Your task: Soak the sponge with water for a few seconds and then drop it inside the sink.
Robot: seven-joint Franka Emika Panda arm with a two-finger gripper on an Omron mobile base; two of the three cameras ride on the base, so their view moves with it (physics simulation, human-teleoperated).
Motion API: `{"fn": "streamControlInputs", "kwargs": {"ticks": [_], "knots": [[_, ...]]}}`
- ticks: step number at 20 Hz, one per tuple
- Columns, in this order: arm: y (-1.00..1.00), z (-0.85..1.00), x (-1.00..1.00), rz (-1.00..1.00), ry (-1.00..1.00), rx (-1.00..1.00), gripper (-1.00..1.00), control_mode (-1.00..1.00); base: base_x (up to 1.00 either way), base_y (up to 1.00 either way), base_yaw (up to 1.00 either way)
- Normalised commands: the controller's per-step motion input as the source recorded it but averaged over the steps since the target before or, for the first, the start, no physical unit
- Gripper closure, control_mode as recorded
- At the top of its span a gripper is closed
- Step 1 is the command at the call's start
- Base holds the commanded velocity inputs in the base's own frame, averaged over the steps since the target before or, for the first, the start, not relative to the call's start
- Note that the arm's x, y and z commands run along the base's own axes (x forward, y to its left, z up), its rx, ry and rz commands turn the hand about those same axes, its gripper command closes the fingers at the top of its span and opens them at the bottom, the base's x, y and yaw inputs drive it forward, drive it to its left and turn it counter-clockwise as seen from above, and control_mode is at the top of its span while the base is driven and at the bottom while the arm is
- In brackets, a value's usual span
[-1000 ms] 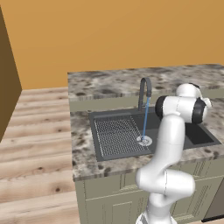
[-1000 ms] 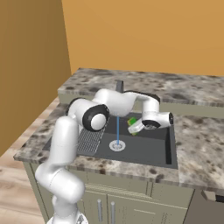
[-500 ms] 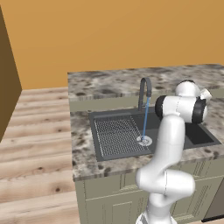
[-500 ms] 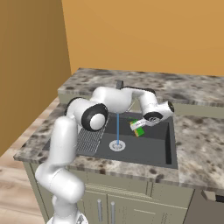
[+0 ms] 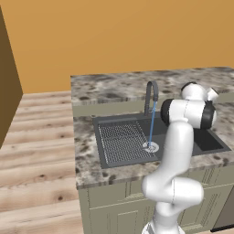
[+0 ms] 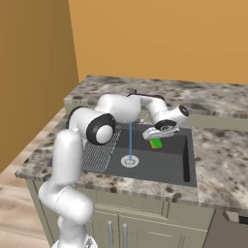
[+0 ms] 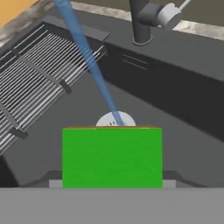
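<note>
My gripper (image 6: 157,135) is shut on the green sponge (image 6: 156,143) and holds it above the basin of the dark-grey sink (image 6: 162,167), a little to the right of the water (image 6: 130,138). In the hand view the sponge (image 7: 111,157) sits between the jaws of the gripper (image 7: 111,184), and the water (image 7: 89,61) runs down just beyond it onto the round pale drain (image 7: 114,119). The stream does not touch the sponge. From the left base the water (image 5: 151,123) falls from the dark faucet (image 5: 151,93) onto the drain (image 5: 150,147).
A ribbed drainboard (image 5: 123,141) takes up the left part of the sink (image 5: 208,142). The faucet base (image 7: 142,22) stands on the back rim. Speckled stone counter (image 6: 218,160) surrounds the basin, with an orange wall behind it.
The hand has turned a little, and the sponge has shifted slightly right and lower, away from the stream. The water keeps running.
</note>
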Motion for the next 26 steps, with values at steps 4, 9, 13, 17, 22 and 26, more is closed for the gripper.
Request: {"fn": "streamControlInputs", "kwargs": {"ticks": [4,9,13,17,22,26], "knots": [[-0.07,0.00,0.00,-0.25,0.00,-0.17,1.00,-1.00,0.00,0.00,0.00],[-0.04,-0.08,0.00,-0.25,0.10,-0.23,1.00,-1.00,0.00,0.00,0.00],[-0.11,-0.18,0.00,-0.23,0.08,-0.20,1.00,-1.00,0.00,0.00,0.00],[-0.16,-0.28,0.00,-0.21,0.06,-0.17,1.00,-1.00,0.00,0.00,0.00],[-0.03,-0.40,0.00,-0.07,0.00,-0.01,1.00,-1.00,0.00,0.00,0.00],[0.00,-0.50,0.00,0.00,0.00,0.00,1.00,-1.00,0.00,0.00,0.00]]}}
